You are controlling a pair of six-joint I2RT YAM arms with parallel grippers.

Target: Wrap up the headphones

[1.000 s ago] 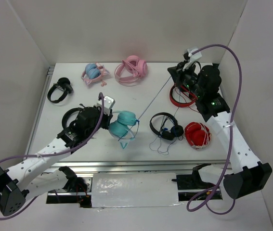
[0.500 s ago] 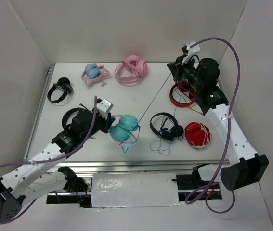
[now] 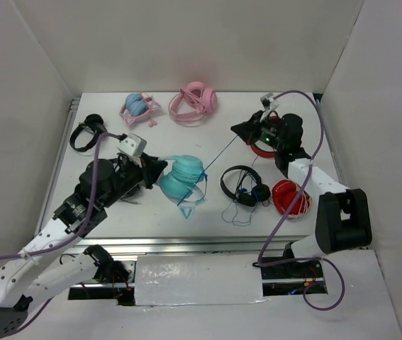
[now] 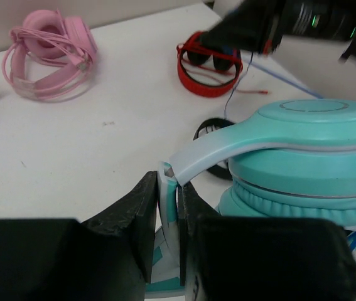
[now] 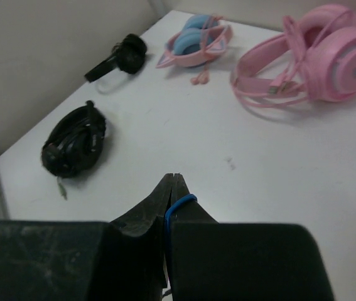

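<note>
The left pincer (image 4: pixel 167 188) is pinched on the pale headband (image 4: pixel 228 147) of the teal headphones (image 4: pixel 309 144); their stacked cups sit just beyond its tips, to the right. The right pincer (image 5: pixel 172 182) is pressed together on the thin blue cable (image 5: pixel 179 204), which runs in a straight line over the table (image 3: pixel 172 138) from its tips to the headphones. The two pincers stand well apart.

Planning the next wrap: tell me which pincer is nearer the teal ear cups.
Left. The left pincer grips the pale headband right beside the teal ear cups; the right pincer pinches the blue cable farther back and right.
</note>
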